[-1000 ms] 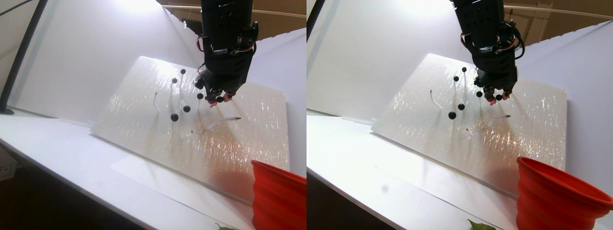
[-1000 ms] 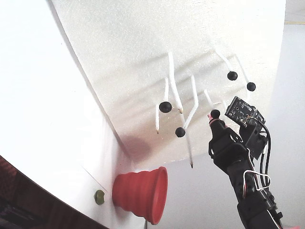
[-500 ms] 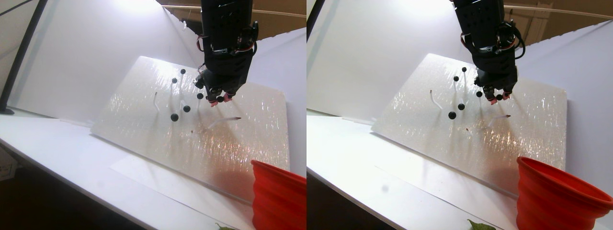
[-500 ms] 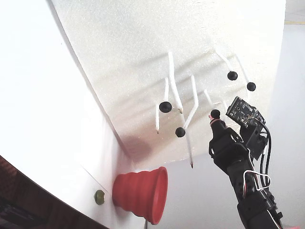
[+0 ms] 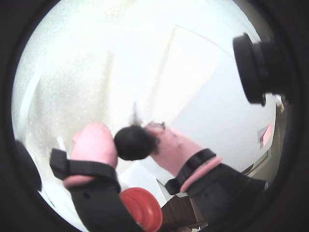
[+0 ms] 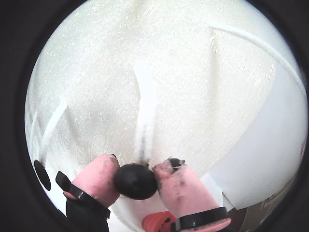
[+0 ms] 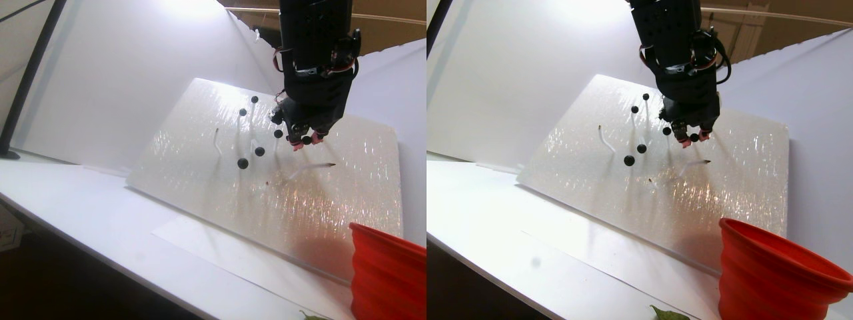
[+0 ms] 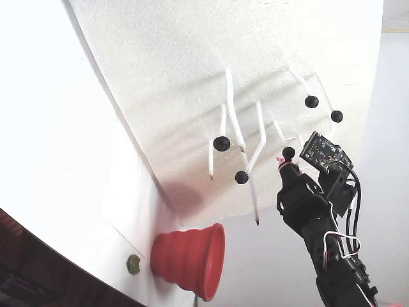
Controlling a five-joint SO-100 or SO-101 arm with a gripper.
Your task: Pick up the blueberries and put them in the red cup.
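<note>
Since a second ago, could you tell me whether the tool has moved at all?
Yes, slightly. In the fixed view the tool, shut on a blueberry, has edged left and lifted a little away from the white foam board.

Blueberries (image 8: 222,143): glossy black, on thin white stems (image 8: 260,134). The one between the jaws (image 6: 135,181) is black too. Fingertips (image 6: 99,179) pink with black smudges, black bands behind them; rest of the arm (image 7: 314,60) black with red and white wires. Red cup (image 8: 190,259): plain red, ridged. Foam board (image 8: 192,77): white, grainy speckle, glittery in the stereo pair view. Tabletop (image 7: 100,220) white. Small yellow-green blob (image 8: 133,263) beside the cup.
</note>
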